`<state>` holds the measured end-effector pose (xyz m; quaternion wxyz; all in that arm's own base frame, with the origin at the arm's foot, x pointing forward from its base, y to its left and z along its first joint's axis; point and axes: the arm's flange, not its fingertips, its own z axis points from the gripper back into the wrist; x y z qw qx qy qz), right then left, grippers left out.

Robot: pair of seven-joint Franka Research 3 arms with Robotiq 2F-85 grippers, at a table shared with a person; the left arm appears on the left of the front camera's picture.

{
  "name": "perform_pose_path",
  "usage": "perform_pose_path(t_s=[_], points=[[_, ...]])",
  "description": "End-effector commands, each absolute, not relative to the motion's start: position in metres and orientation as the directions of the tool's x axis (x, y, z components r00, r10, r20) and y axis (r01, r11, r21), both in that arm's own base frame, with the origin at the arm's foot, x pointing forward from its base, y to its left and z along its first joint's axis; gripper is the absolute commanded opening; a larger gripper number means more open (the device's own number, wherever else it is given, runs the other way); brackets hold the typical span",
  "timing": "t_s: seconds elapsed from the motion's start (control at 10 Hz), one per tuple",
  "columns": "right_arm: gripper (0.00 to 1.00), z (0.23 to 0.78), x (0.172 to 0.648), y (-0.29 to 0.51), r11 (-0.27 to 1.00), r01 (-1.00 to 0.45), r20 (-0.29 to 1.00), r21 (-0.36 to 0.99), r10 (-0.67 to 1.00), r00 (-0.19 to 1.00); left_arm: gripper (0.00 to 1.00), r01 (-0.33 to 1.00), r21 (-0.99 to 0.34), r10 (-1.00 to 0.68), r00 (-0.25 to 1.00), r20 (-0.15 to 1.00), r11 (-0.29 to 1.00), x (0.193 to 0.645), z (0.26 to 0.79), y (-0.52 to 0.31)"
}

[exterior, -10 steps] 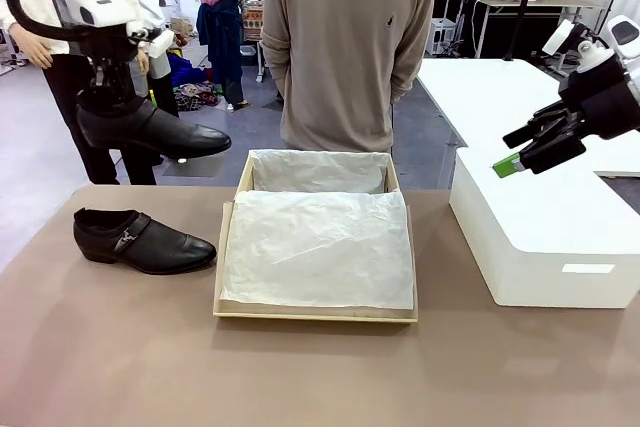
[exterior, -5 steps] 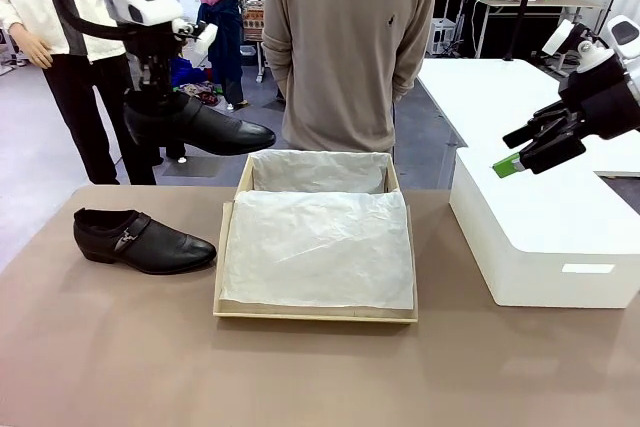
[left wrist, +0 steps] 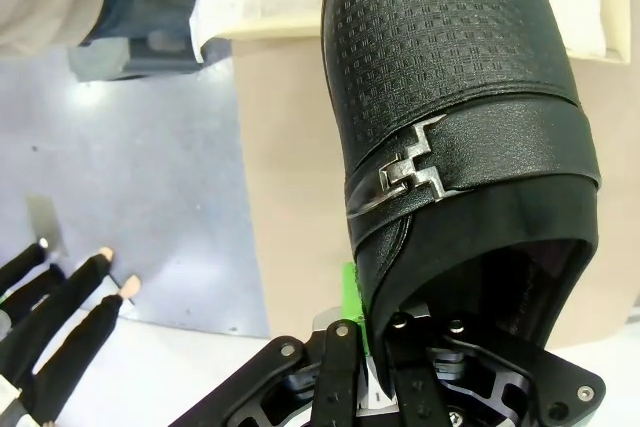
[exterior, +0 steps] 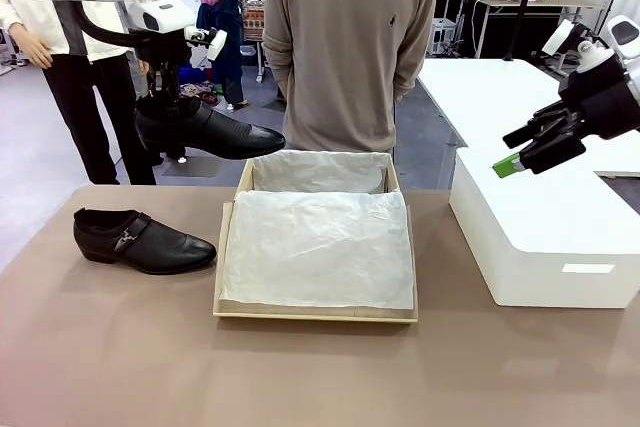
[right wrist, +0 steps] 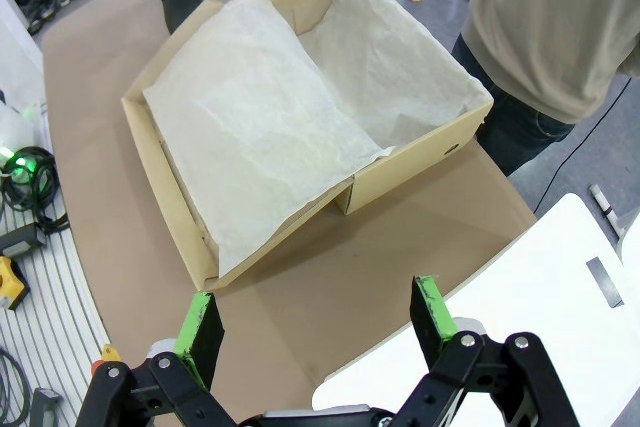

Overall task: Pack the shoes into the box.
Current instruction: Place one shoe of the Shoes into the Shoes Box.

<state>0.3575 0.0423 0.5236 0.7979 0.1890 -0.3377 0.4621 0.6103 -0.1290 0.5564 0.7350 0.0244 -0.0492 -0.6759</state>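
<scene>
One glossy black shoe (exterior: 205, 130) hangs in the air past the table's far edge, toe pointing right toward the back left corner of the box (exterior: 244, 179). My left gripper (exterior: 165, 97) is shut on its heel end from above; in the left wrist view my left gripper (left wrist: 375, 332) clamps the heel rim of the shoe (left wrist: 450, 97), strap and buckle facing the camera. The other shoe (exterior: 145, 240) lies on the table left of the box. The tan box (right wrist: 180, 197) lies open, lined with white tissue (exterior: 320, 247). My right gripper (exterior: 515, 152) (right wrist: 315, 317) hangs open and holds nothing.
A large white block (exterior: 545, 227) stands at the table's right, under my right gripper. A person in a beige sweater (exterior: 345, 47) stands at the far side behind the box. The brown table (exterior: 300, 377) has free room in front of the box.
My left arm has carried the held shoe to the right, from far left to near the box's back left corner. The right arm has not moved.
</scene>
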Motion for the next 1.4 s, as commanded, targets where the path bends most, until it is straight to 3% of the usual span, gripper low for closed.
perform_pose_path(t_s=[0.0, 0.4, 1.3], points=[[1.0, 0.522, 0.361, 0.041, 0.48, -0.877, 0.735, -0.019, 0.602, 0.313, 0.0, 0.991, 0.112, -0.997, 0.07, 0.039, 0.074, 0.609, 0.562, -0.126], [1.0, 0.522, 0.361, 0.041, 0.48, -0.877, 0.735, -0.019, 0.602, 0.313, 0.0, 0.989, 0.109, -0.995, 0.091, 0.052, 0.096, 0.611, 0.561, -0.138], [1.0, 0.522, 0.361, 0.041, 0.48, -0.877, 0.735, -0.019, 0.602, 0.313, 0.0, 0.992, 0.057, -0.993, 0.111, 0.031, 0.112, 0.65, 0.546, -0.269]])
